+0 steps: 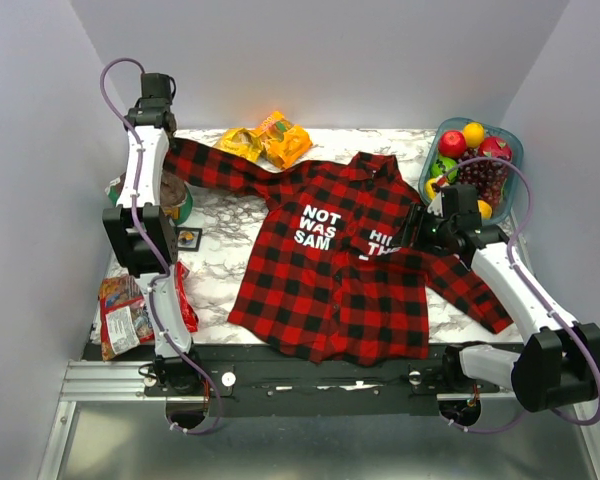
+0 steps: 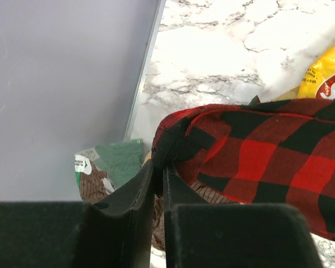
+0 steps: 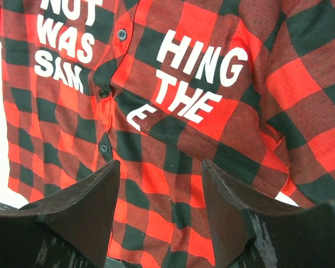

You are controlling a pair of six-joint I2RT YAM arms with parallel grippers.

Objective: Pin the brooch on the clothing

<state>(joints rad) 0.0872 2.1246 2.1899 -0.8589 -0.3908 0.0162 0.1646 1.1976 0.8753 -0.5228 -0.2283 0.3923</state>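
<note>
Inspecting the left side, you have the left gripper (image 2: 159,167) drawn almost together, with only a slit between the fingers. The dark edge of the shirt's (image 1: 325,270) sleeve cuff is nipped at their tips. The plaid sleeve runs off to the right of those jaws. Directly beneath them lies a green and brown packet (image 2: 114,162). Ahead of them is the bare marble table (image 2: 212,61), with a yellow snack bag (image 2: 324,75) ahead and to the right. The grey wall (image 2: 56,84) is close on the left.

Your right gripper (image 3: 160,164) has its jaws spread wide with nothing between them, poised over the shirt front. The white letters (image 3: 198,78) sit just beyond the tips, and a row of buttons (image 3: 105,148) runs past the left finger. Whether the fingers touch the cloth cannot be told.

The shirt lies front up on the table. The brooch (image 1: 188,238), as far as you can judge, is the small pale round spot on a dark square. It lies on the table beside the shirt's edge, across the whole shirt from the right jaws. Neither gripper holds it, and it is too small to confirm detail. A tub of fruit (image 1: 518,152) sits just beyond the right gripper.
</note>
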